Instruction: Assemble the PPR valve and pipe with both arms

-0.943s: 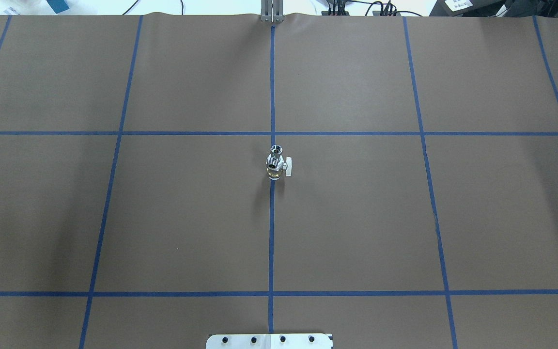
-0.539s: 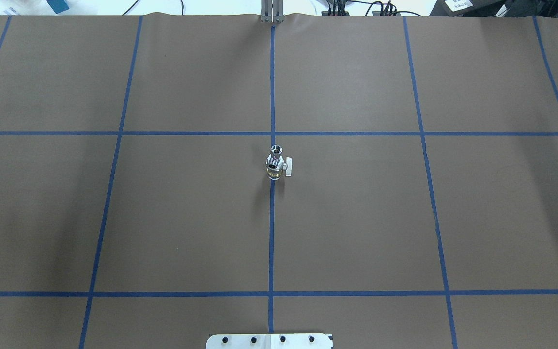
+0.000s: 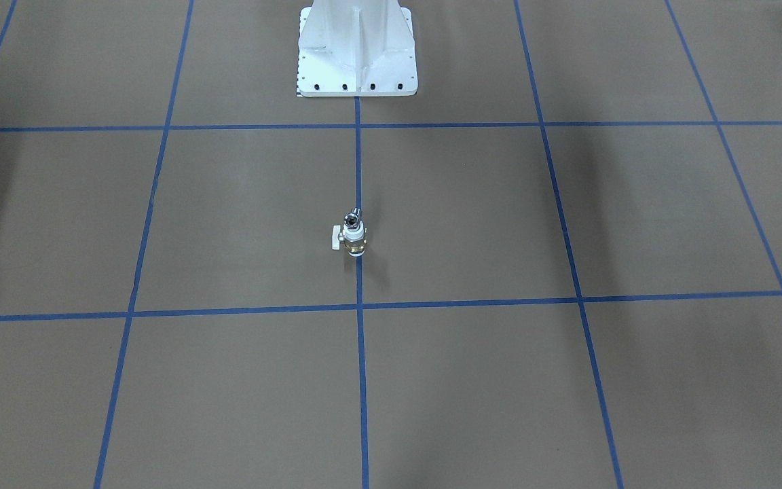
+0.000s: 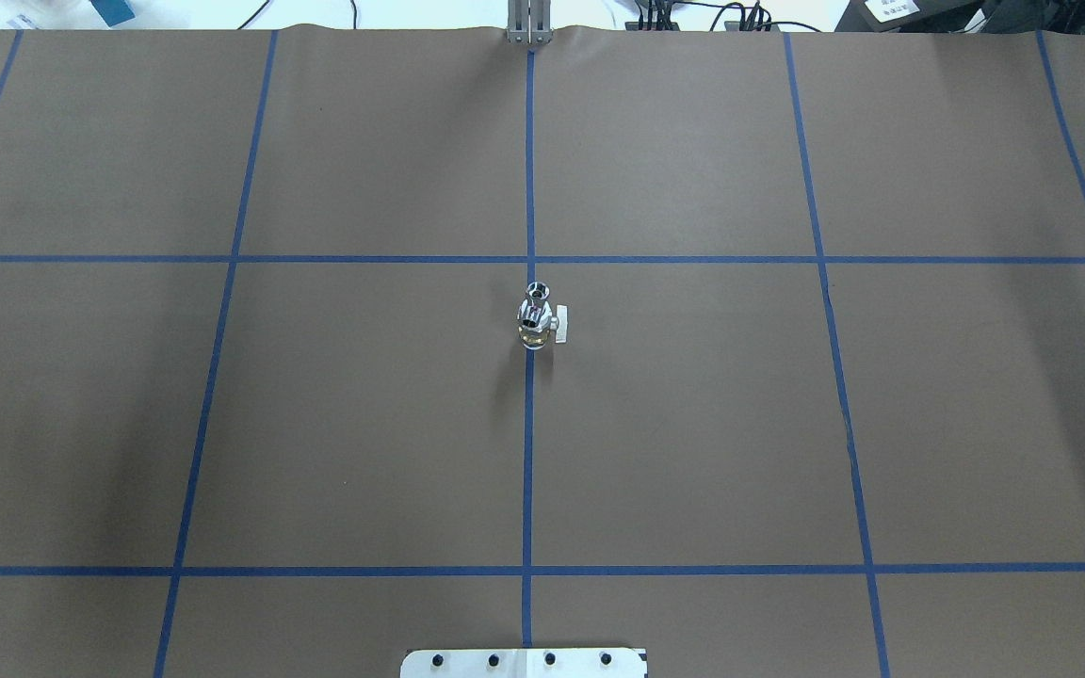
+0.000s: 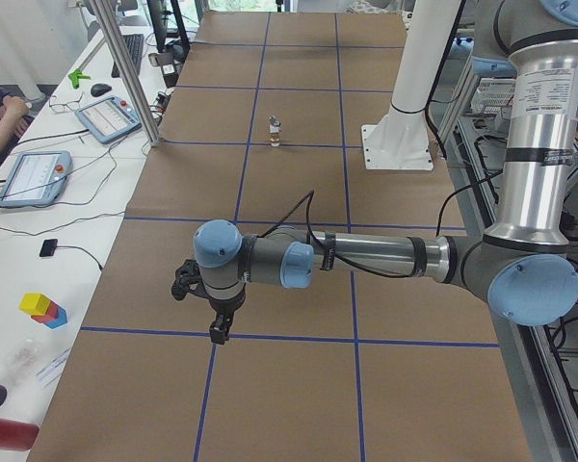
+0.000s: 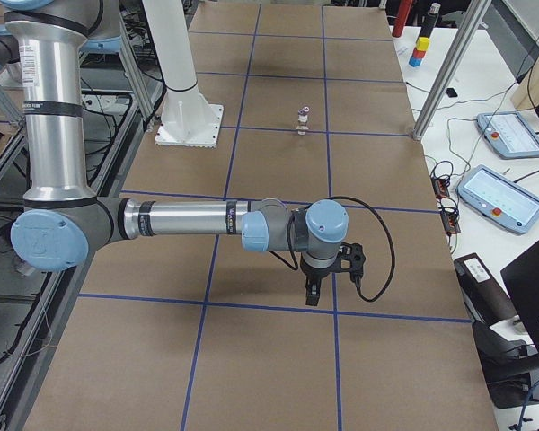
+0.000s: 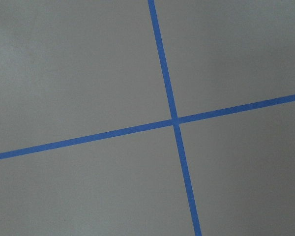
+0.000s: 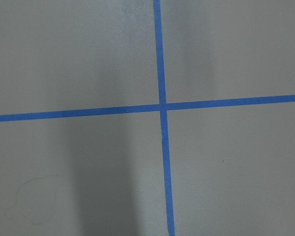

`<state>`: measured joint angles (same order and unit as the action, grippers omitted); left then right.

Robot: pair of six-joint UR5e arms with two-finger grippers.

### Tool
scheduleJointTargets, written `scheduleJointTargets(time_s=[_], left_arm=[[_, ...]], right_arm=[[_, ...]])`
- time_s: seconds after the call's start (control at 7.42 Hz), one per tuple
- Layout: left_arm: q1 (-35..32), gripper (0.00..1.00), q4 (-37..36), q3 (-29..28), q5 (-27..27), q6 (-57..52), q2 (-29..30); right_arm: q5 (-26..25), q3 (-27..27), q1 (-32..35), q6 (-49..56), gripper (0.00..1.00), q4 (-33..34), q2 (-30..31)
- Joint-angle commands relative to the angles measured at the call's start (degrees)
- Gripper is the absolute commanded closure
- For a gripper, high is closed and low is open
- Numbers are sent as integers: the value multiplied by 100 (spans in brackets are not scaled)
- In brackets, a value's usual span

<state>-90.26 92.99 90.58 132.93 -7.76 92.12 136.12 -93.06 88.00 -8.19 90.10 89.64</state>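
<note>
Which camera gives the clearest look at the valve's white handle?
Overhead exterior: the handle sticks out clearly from the valve. Front-facing shows it too, smaller. Both side views show the valve as a speck; the wrist cameras see only tape lines.

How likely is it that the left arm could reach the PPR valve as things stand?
Probably yes. The PPR valve stands upright on the brown cover, and the left side view shows nothing between it and the left arm, which is stretched out low above that cover.
</note>
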Motion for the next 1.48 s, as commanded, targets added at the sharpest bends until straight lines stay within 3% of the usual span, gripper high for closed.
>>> scheduleJointTargets(time_s=[0.0, 1.35], left_arm=[[0, 0, 0, 12, 5, -6, -18], [0, 0, 0, 4, -4, -15, -10]], right_arm=[[12, -168, 15, -7, 0, 174, -25], [11, -283, 15, 1, 0, 306, 19]])
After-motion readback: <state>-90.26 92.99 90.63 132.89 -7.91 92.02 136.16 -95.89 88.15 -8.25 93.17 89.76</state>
